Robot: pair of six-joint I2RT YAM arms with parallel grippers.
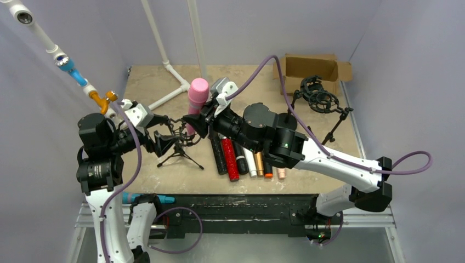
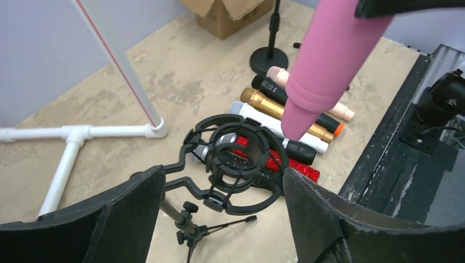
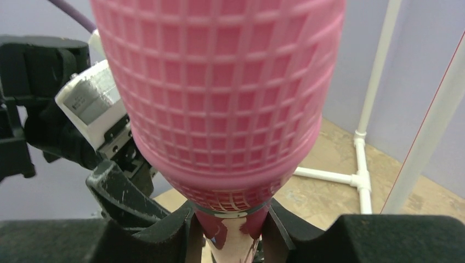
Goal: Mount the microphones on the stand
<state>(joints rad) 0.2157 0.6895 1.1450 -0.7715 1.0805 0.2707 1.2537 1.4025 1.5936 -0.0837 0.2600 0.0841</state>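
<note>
On the beige stone-look table [image 1: 153,82], the white PVC pipe frame [image 1: 175,76] runs out of the top view; my right arm hides the heads of the row of slim black, red-glitter, white, gold and peach microphones [image 1: 244,159]; the right gripper [image 3: 230,230] pinches the pink plastic stick microphone with a gridded head [image 3: 219,93], tail tilted down near the black ring-shaped shock mount [image 2: 233,159], not touching it; the left gripper [image 2: 222,216] is spread wide either side of that mount, holding nothing; a brown cardboard box [image 1: 310,67] and a second black stand [image 1: 321,98] sit at the far right.
</note>
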